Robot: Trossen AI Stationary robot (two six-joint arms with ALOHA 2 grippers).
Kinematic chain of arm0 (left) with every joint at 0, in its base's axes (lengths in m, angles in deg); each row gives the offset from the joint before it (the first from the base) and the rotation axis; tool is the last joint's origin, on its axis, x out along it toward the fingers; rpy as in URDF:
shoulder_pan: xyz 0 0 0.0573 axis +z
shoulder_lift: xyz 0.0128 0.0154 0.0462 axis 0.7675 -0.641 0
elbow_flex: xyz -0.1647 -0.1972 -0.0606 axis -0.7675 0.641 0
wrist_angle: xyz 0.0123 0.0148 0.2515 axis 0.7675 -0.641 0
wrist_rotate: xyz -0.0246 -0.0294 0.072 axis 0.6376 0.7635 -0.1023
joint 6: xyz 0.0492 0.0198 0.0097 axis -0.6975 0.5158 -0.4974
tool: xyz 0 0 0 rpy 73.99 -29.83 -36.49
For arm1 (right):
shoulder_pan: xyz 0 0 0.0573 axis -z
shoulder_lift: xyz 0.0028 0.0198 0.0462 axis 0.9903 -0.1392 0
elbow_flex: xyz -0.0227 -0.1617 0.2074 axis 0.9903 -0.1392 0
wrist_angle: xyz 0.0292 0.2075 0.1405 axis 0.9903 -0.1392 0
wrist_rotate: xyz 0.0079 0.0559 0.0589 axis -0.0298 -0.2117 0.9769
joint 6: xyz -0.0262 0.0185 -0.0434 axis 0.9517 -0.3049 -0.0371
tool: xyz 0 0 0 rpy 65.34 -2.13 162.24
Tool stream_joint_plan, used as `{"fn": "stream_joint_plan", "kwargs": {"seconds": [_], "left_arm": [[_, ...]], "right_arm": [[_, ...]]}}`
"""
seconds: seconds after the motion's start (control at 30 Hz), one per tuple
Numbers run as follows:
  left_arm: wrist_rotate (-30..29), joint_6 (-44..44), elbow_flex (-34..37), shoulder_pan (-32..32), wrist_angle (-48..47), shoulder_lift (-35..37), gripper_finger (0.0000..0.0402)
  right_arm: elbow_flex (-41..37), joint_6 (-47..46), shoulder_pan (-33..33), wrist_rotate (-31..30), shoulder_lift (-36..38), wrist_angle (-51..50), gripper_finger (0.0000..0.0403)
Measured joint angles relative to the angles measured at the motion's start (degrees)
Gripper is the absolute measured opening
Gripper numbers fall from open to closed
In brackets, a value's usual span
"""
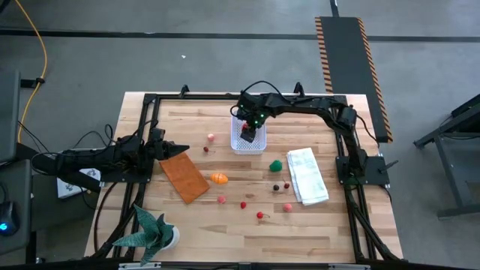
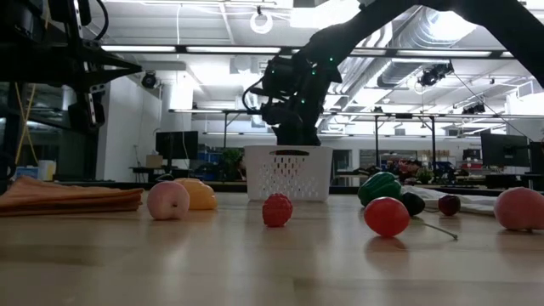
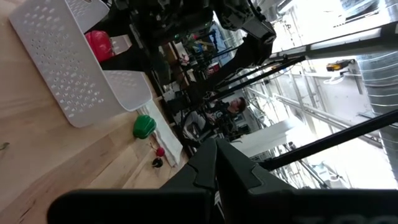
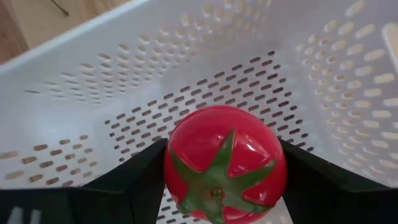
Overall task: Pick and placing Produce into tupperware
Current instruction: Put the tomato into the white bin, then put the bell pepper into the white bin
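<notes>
One tub [image 1: 248, 142], one tomato [image 4: 225, 163], one carrot [image 1: 218, 178], one green piece [image 1: 276, 165], eight small fruits, two cloths [image 1: 307, 175], one plant [image 1: 154, 231].

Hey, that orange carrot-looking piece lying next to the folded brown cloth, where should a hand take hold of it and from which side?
Probably across its narrow middle, coming straight down from above. The orange piece lies flat on the table, longer than it is wide, so fingers straddling its short width should close best. The folded brown cloth sits close on one end, so keep the fingers off that end.
</notes>
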Motion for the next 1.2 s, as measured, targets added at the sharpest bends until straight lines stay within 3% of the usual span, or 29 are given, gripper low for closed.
{"fn": "stream_joint_plan", "kwargs": {"seconds": [0.4, 0.57, 0.77, 1.2], "left_arm": [[0.0, 0.0, 0.0, 0.0, 0.0, 0.0, 0.0001], [0.0, 0.0, 0.0, 0.0, 0.0, 0.0, 0.0001], [0.0, 0.0, 0.0, 0.0, 0.0, 0.0, 0.0001], [0.0, 0.0, 0.0, 0.0, 0.0, 0.0, 0.0001]], "right_arm": [[0.0, -1.3, 0.0, 0.2, 0.0, 0.1, 0.0249], [0.0, -1.7, 0.1, 3.0, 0.0, 0.3, 0.0257], [0.0, -2.6, 0.1, 2.3, 0.0, 0.3, 0.0280], [0.0, -2.5, 0.1, 2.1, 0.0, 0.3, 0.0282]]}}
